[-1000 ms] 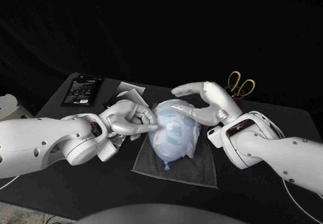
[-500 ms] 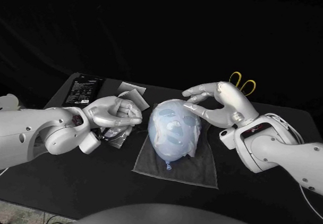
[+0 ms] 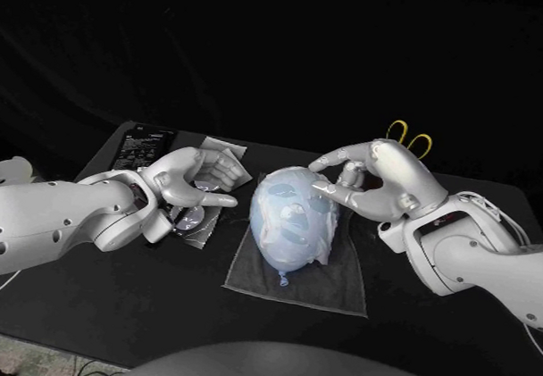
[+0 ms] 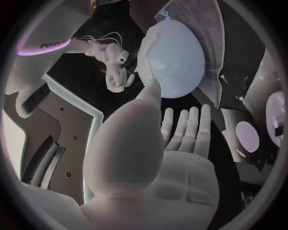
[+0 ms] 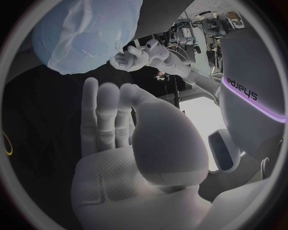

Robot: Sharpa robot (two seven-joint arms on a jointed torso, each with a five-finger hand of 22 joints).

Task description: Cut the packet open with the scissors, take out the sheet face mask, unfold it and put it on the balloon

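Room free on black table (image 3: 144, 301) nearest me, pale blue balloon (image 3: 279, 259) under white sheet face mask (image 3: 298, 210) on grey cloth (image 3: 326, 287) mid-table, my left hand (image 3: 192, 179) just beside it, right hand (image 3: 374, 180) at its far end, both loosely spread, holding nothing.

The word "sharpa" stands in dark letters on the white body, upside down as the right wrist view shows it. The same word stands on the body in the left wrist view, also upside down. A black pack (image 3: 139, 153) on the counter (image 3: 439, 330) carries white print too small to read.
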